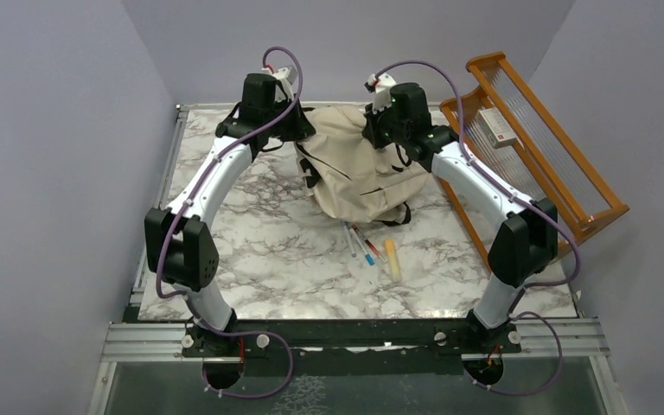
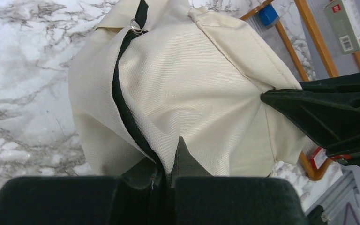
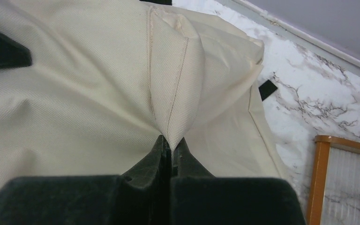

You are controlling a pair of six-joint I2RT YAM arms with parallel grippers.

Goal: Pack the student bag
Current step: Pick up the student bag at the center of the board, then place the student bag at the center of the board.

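Note:
The student bag is a cream fabric backpack with black zippers and straps, held up at the back middle of the marble table, its lower end resting on the table. My left gripper is shut on a fold of its fabric beside a black zipper line. My right gripper is shut on a seamed fold of the bag at its other side. In the left wrist view the right gripper pinches the cloth opposite.
Several pens and a yellow marker lie on the table in front of the bag. An orange wooden rack with a small white box leans at the right. A blue item lies by the rack.

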